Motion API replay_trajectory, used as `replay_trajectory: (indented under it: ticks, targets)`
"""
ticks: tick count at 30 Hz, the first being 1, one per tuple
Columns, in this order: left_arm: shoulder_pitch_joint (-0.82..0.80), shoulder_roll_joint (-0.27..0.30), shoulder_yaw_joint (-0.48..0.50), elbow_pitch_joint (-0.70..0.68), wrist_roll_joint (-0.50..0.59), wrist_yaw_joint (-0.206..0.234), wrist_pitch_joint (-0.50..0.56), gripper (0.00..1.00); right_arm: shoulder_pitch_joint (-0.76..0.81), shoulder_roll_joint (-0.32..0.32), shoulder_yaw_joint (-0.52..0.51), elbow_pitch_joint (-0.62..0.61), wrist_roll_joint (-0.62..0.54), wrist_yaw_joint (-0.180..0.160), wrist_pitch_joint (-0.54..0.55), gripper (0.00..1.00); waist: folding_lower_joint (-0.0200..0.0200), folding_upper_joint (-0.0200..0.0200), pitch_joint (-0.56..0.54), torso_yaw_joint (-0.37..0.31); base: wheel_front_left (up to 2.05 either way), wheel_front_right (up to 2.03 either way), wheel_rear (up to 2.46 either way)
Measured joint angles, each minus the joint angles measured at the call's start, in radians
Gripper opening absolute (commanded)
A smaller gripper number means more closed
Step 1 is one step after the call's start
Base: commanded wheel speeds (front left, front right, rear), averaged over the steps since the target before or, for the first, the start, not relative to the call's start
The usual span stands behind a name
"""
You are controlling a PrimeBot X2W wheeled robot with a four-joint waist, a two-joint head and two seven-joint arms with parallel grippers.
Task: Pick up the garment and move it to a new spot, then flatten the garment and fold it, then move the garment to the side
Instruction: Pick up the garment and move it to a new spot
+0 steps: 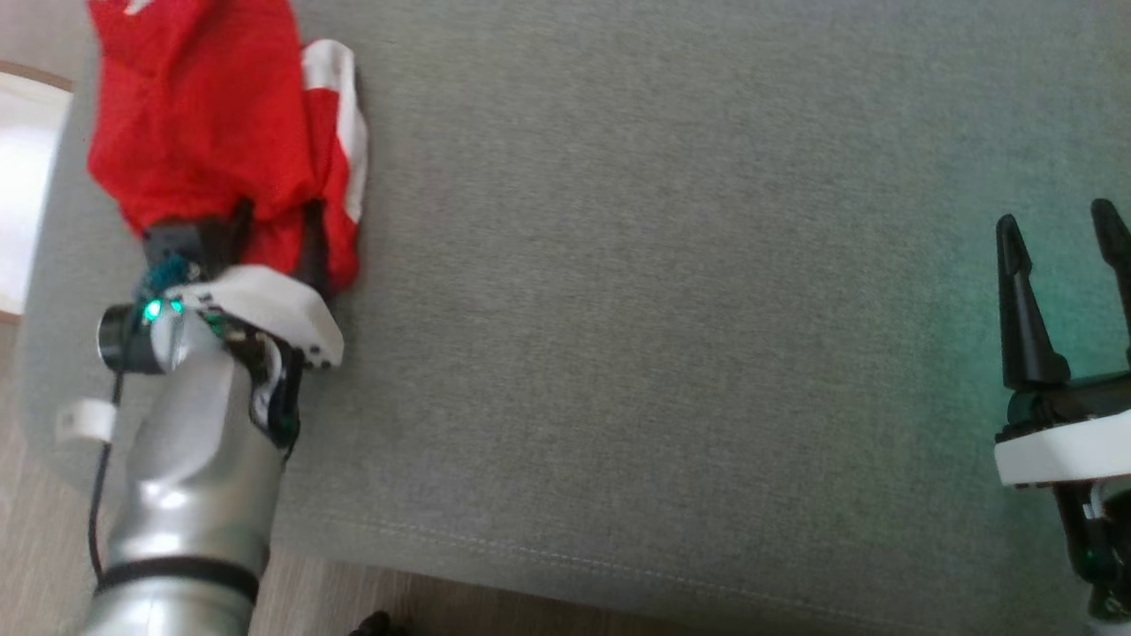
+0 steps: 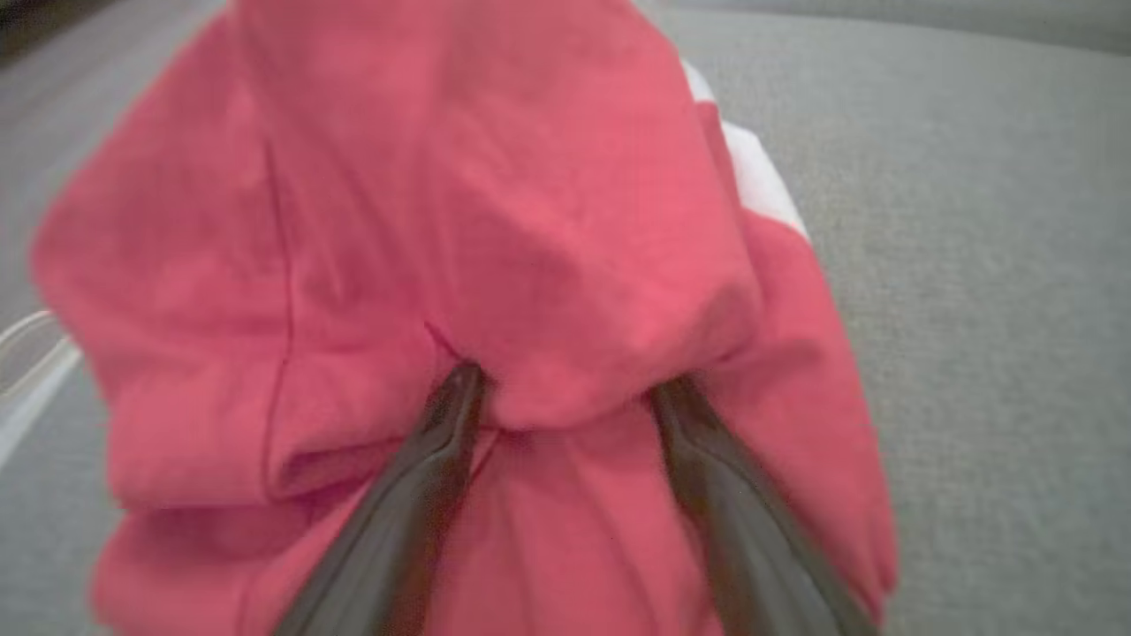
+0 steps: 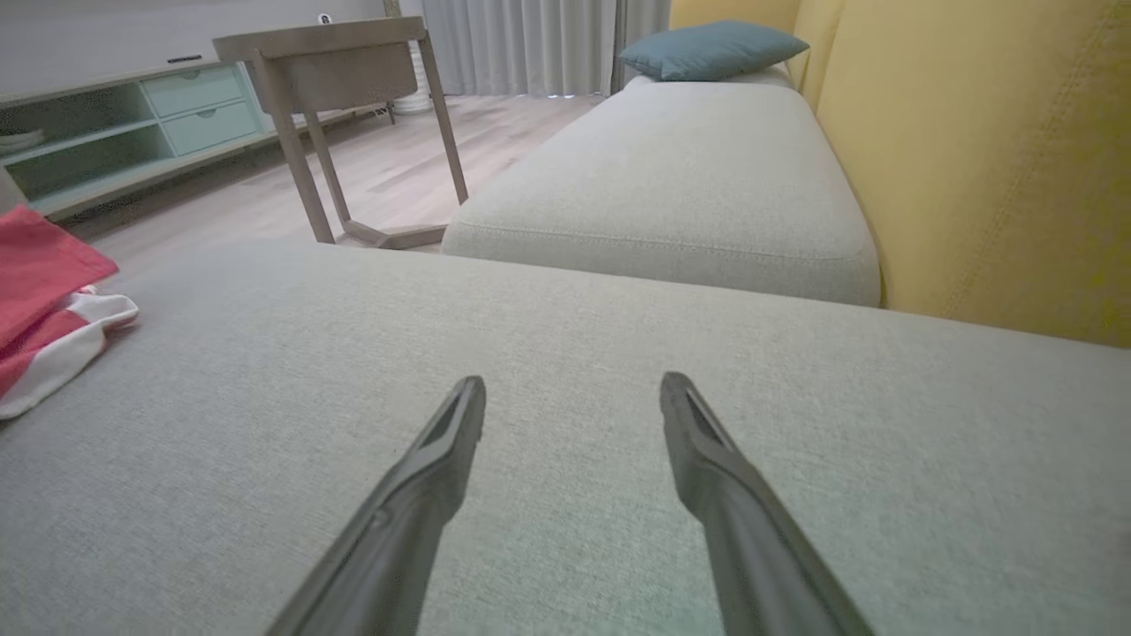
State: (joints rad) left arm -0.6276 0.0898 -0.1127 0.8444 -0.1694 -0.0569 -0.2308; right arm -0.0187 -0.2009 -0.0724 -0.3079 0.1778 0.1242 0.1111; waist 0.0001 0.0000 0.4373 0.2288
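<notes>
Grey cushion: one red-white garment; left claw spread, tips seemingly under it; right claw spread, well apart.

Soft, even daylight with hardly a shadow: a teal glow tints the grey cushion beside the right gripper, a white patch burns out at the head view's left edge — and the left wrist view is smeared with blur, the garment washed pink.
</notes>
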Motion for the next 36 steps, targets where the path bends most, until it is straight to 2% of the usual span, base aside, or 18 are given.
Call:
replay_trajectory:
  ticks: [5, 6, 7, 8, 12, 15, 21, 28, 33, 36]
  targets:
    - [-0.114, 0.005, 0.031, 0.149, -0.040, -0.005, 0.044, 1.00, -0.002, 0.000, -0.001, 0.015, 0.003, 0.000, -0.009, 1.00, 0.0000, 0.0000, 0.017, -0.027, 0.00, 0.00, 0.00]
    - [-0.128, 0.006, 0.034, 0.170, -0.045, -0.005, 0.045, 0.78, -0.003, 0.000, 0.000, 0.017, 0.007, 0.000, -0.012, 1.00, 0.0000, 0.0000, 0.016, -0.028, 0.00, 0.00, 0.00]
    - [-0.137, 0.007, 0.035, 0.187, -0.046, -0.005, 0.044, 0.19, -0.006, 0.000, 0.001, 0.021, 0.007, 0.000, -0.014, 1.00, 0.0000, 0.0000, 0.014, -0.030, 0.00, 0.00, 0.00]
    - [-0.144, 0.011, 0.037, 0.201, -0.046, -0.005, 0.039, 0.00, -0.011, 0.001, 0.002, 0.025, 0.007, 0.000, -0.015, 1.00, 0.0000, 0.0000, 0.010, -0.031, 0.00, 0.00, 0.00]
    - [-0.134, 0.026, 0.045, 0.224, -0.046, 0.018, -0.010, 0.00, -0.015, 0.006, 0.006, 0.045, 0.007, 0.000, -0.031, 1.00, 0.0000, 0.0000, -0.014, -0.034, 0.00, 0.00, 0.00]
    - [-0.092, 0.029, 0.054, 0.170, -0.043, 0.049, -0.017, 0.00, -0.015, 0.016, 0.014, 0.063, 0.007, 0.000, -0.046, 1.00, 0.0000, 0.0000, -0.042, -0.038, 0.00, 0.00, 0.00]
    - [0.089, 0.032, 0.064, -0.213, 0.005, 0.102, -0.019, 0.00, -0.005, 0.049, 0.025, 0.095, 0.007, 0.000, -0.071, 1.00, 0.0000, 0.0000, -0.124, -0.047, 0.00, 0.00, 0.00]
    - [0.346, 0.027, 0.027, -0.551, 0.052, 0.102, -0.019, 0.00, 0.062, 0.095, 0.035, 0.127, 0.007, 0.000, -0.085, 1.00, 0.0000, 0.0000, -0.241, -0.061, 0.00, 0.00, 0.00]
    - [0.450, 0.019, -0.038, -0.680, 0.064, 0.095, -0.012, 0.00, 0.091, 0.116, 0.042, 0.132, 0.007, 0.000, -0.086, 1.00, -0.0001, 0.0001, -0.305, -0.091, 0.00, 0.00, 0.00]
    - [0.463, 0.015, -0.064, -0.702, 0.064, 0.087, 0.002, 0.00, 0.092, 0.123, 0.054, 0.134, 0.007, 0.000, -0.087, 1.00, -0.0001, 0.0001, -0.316, -0.117, 0.00, 0.00, 0.00]
